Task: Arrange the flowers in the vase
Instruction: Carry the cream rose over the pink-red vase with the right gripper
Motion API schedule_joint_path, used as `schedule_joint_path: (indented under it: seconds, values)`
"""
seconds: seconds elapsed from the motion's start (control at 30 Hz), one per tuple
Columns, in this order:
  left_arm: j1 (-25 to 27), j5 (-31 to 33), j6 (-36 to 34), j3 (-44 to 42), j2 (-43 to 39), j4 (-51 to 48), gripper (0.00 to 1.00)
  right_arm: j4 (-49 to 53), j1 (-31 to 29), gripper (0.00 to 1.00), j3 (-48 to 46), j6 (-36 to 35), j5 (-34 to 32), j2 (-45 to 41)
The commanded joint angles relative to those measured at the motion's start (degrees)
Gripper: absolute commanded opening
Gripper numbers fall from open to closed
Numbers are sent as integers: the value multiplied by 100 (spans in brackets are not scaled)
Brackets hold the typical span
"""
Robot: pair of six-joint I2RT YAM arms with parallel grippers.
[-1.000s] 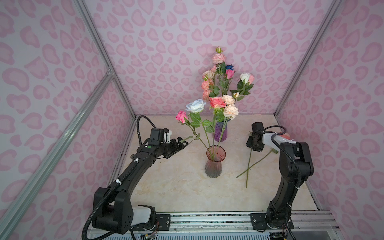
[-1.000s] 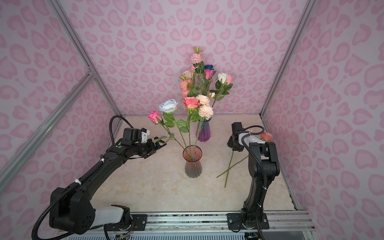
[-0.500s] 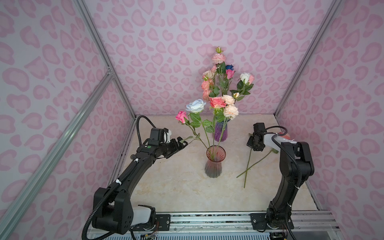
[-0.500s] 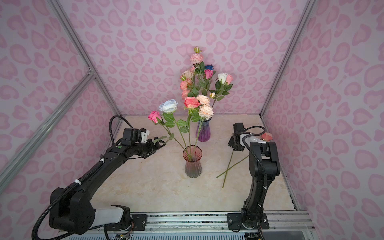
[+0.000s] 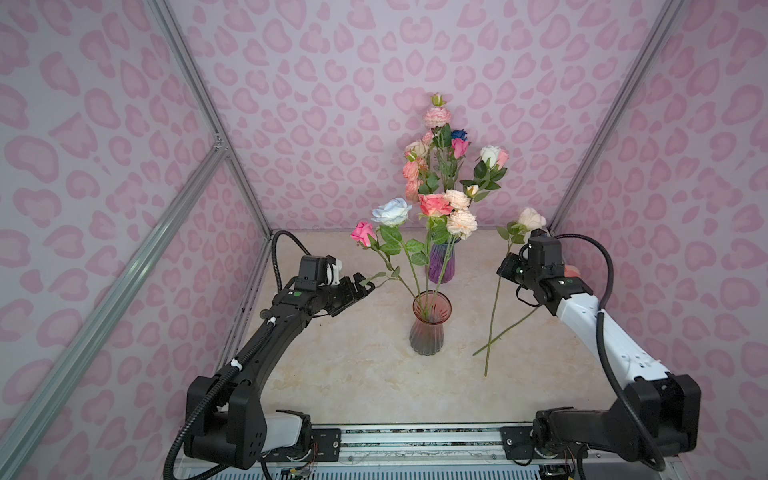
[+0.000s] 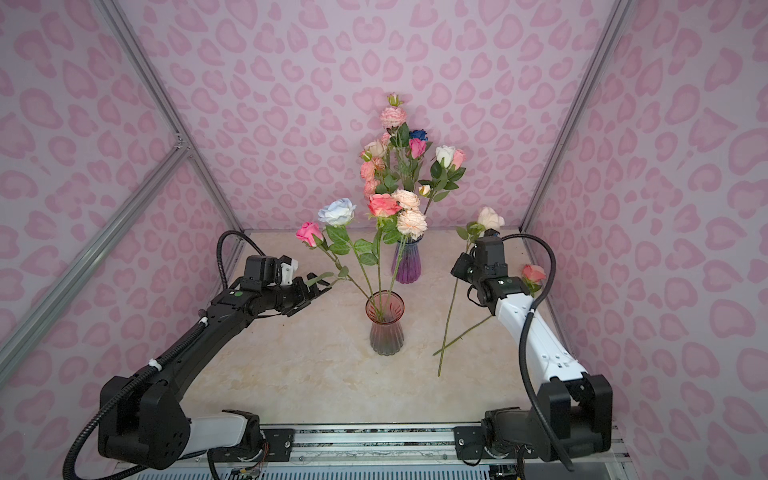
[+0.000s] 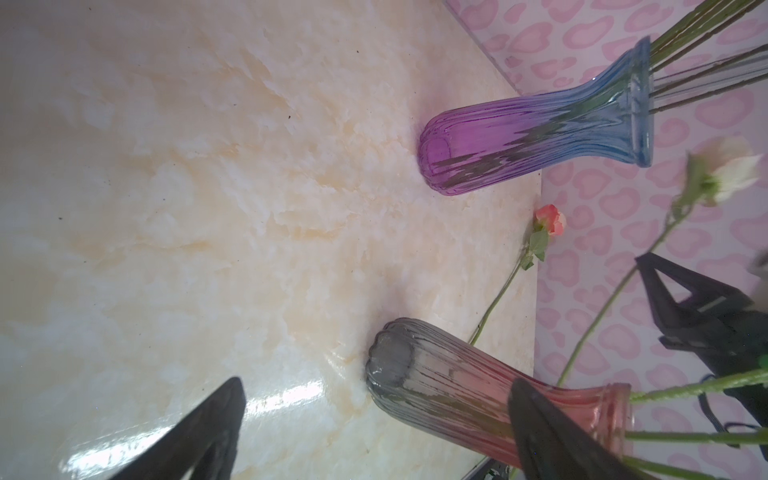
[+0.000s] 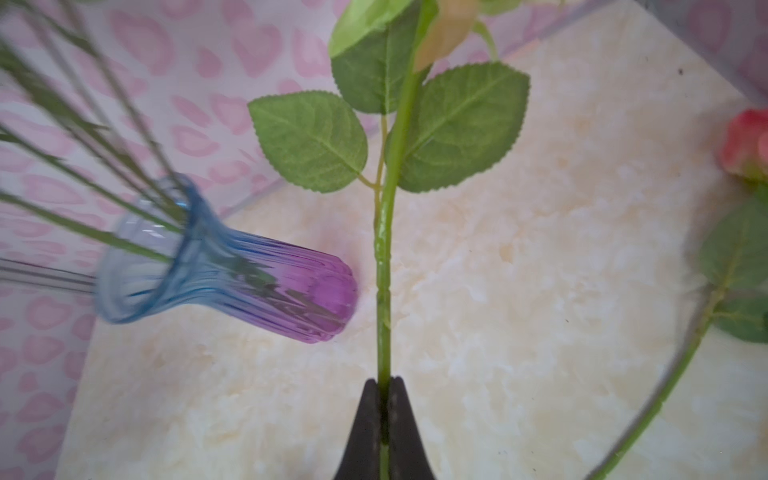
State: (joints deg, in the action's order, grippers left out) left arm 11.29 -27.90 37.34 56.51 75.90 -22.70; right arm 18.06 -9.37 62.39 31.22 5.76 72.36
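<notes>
My right gripper (image 8: 384, 386) clamping the cream rose (image 5: 531, 218) by its stem, I am holding it upright right of the pink vase (image 5: 430, 328) (several flowers (image 5: 392, 212) standing in it), left gripper (image 5: 363, 287) gaping wide left of that vase, coral rose (image 6: 534, 274) lying far right.

My cream marbled table (image 5: 353, 374) bears a pink-grey ribbed glass vase (image 5: 430, 328), a purple-blue glass vase (image 5: 441, 266) behind it, and a coral rose (image 6: 533, 274) lying to its right.

Right gripper (image 5: 504, 270) is pinching a cream rose (image 5: 530, 218) by the stem over on the right, and the long stem runs down across a loose flower (image 5: 505, 332) lying on the table (image 5: 353, 374). Left gripper (image 5: 362, 286) hangs wide open, left of the pink vase (image 5: 431, 328), right beside a leaf of the flowers (image 5: 390, 212) standing in it. Purple vase (image 5: 441, 264) sits farther back, packed with blooms.
</notes>
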Motion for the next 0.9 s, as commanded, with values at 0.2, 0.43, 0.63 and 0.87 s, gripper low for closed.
schedule_joint_path:
  seconds: [0.2, 0.43, 0.63, 0.87]
  values:
    - [-121, 141, -117, 63, -258, 42, 100, -376, -1093, 0, 398, -523, -756, -1324]
    - [-175, 224, -131, 35, -269, 37, 100, -1703, -1988, 0, 691, -1116, -944, -1779]
    - [-189, 202, -148, 33, -302, 44, 99, -2408, -2444, 0, 1096, -1419, -1139, -1579]
    - [-231, 211, -166, 40, -339, 47, 99, -3353, -2969, 0, 1281, -1687, -1281, -1149]
